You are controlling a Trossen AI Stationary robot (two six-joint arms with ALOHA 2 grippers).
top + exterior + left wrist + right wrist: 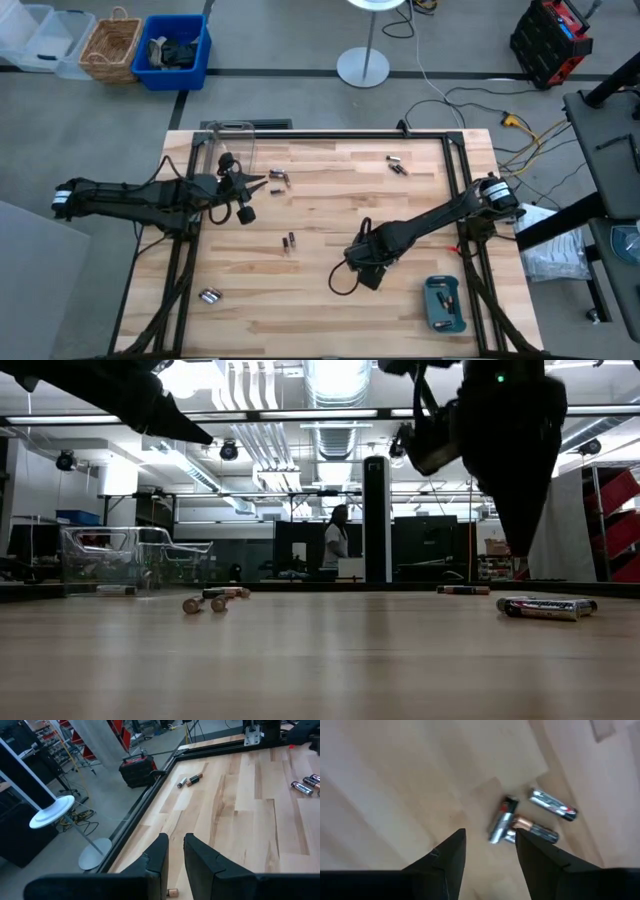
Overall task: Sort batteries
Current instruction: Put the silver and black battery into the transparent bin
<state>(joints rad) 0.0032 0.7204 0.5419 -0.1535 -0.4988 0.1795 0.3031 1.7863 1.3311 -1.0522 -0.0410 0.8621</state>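
Batteries lie scattered on the wooden table: a pair (290, 241) in the middle, some (278, 176) near my left gripper, some (397, 164) at the far side, one group (209, 295) near left. My right gripper (490, 833) hangs open just above a cluster of three batteries (502, 822), which also shows in the low view (546, 606). My left gripper (176, 840) hovers over the table's far left part, its fingers narrowly open with nothing between them. One battery (172, 892) lies below it.
A clear plastic box (232, 145) stands at the far left corner. A teal tray (444, 304) holding a few cells sits at the near right corner. Black frame rails (455, 180) run along the table's sides. A person (335, 540) stands far behind the table.
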